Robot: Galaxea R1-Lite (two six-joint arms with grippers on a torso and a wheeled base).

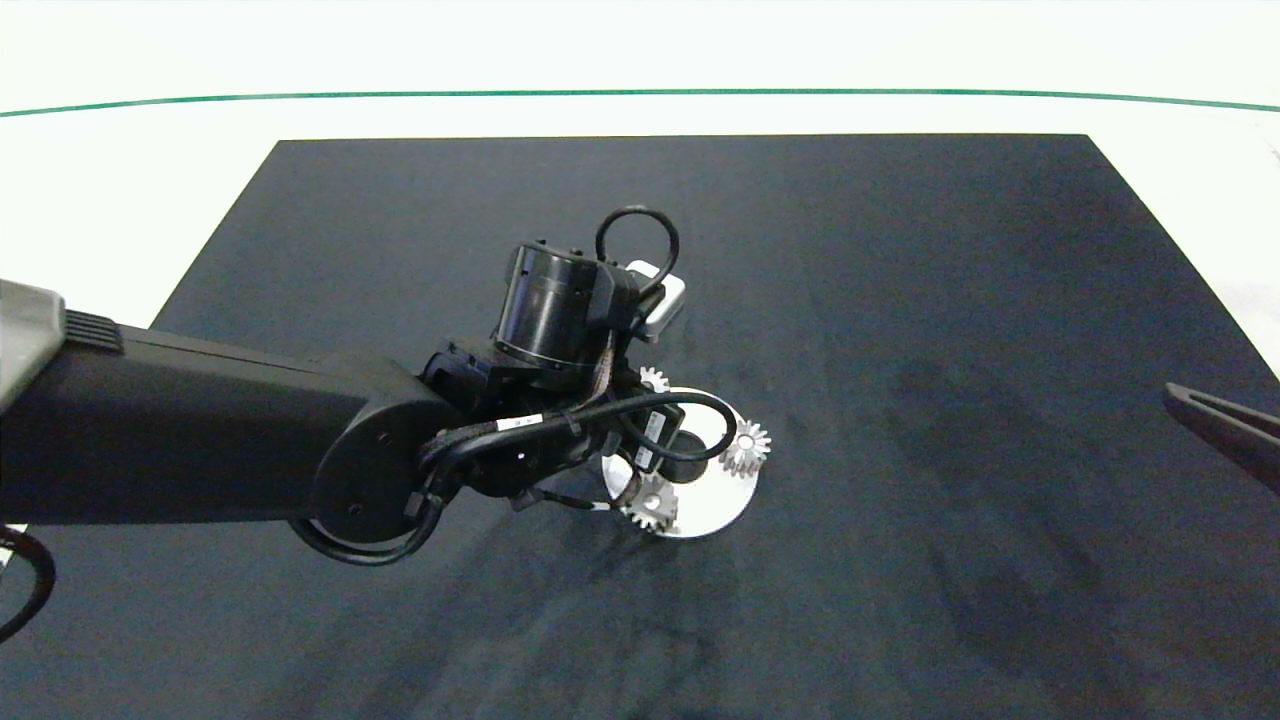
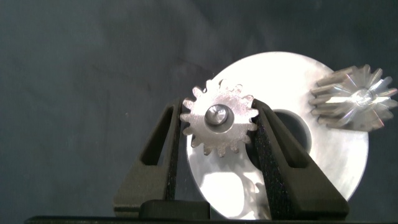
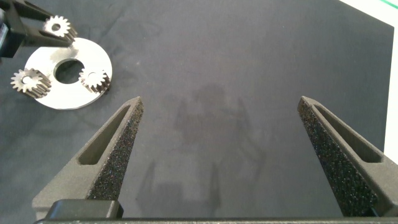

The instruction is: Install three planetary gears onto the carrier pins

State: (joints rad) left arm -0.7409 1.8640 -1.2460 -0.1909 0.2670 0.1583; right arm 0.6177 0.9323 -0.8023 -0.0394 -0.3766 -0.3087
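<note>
The left claw point(image 2: 219, 124) is down over the white disc point(image 2: 336, 162), its two grey fingers point(image 2: 273, 146) clamped on either side of one planetary gear point(image 2: 219, 120) that sits on a carrier pin point(image 2: 216, 114) at the disc's rim. The other two gears point(image 1: 746, 447) point(image 1: 652, 504) are seated on the same disc, apart from that claw. Off at the right edge of the dark mat point(image 1: 900, 300) on the desk, the right claw point(image 3: 217, 149) hangs with fingers spread wide, well apart from the disc.

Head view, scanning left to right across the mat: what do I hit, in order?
Left arm → gear at the disc's near edge → gear at the disc's right edge → bare dark mat → right gripper.
</note>
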